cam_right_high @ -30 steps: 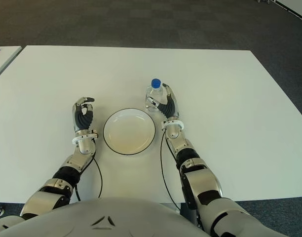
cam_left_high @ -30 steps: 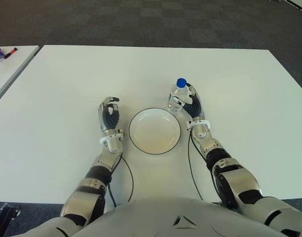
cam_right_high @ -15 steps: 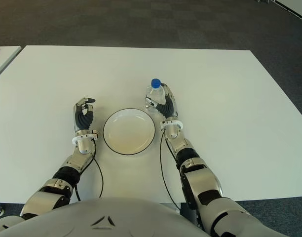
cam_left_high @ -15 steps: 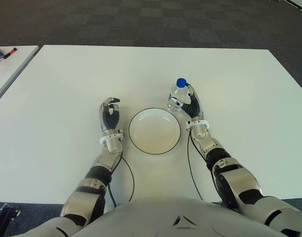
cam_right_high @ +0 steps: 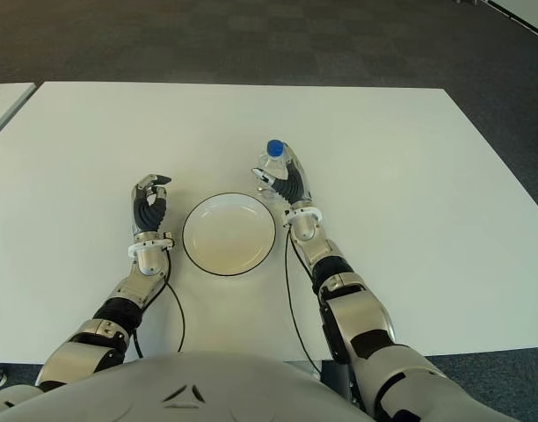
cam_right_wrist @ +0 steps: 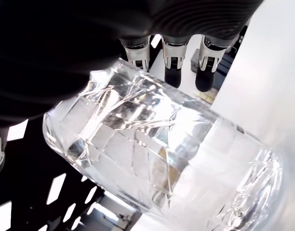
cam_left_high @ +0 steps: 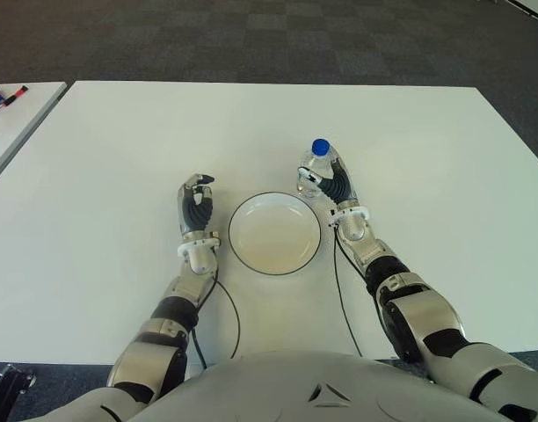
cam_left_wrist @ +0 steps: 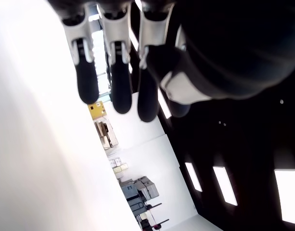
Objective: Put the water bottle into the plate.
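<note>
since a moment ago the right hand (cam_left_high: 336, 186) is wrapping tighter around the bottle (cam_left_high: 316, 167), and the bottle is staying about as upright as before.

going from left to right: the left hand (cam_left_high: 196, 202) is showing just to the left of the plate, with its fingers curling in loosely and holding nothing. it is not doing any work.

next is the plate, sitting on the white table (cam_left_high: 119, 158) between the two hands. nothing is lying in it.

then comes the bottle with its blue cap (cam_left_high: 320, 147), just past the far right edge of the plate. the right hand is gripping it, with the fingers (cam_right_wrist: 171, 57) closing around the clear side, as the right wrist view is showing.

so the grabbing part is looking done. the bottle is not in the plate yet. the hand is still needing to lift it, carry it over the rim, set it down inside, and let go.
</note>
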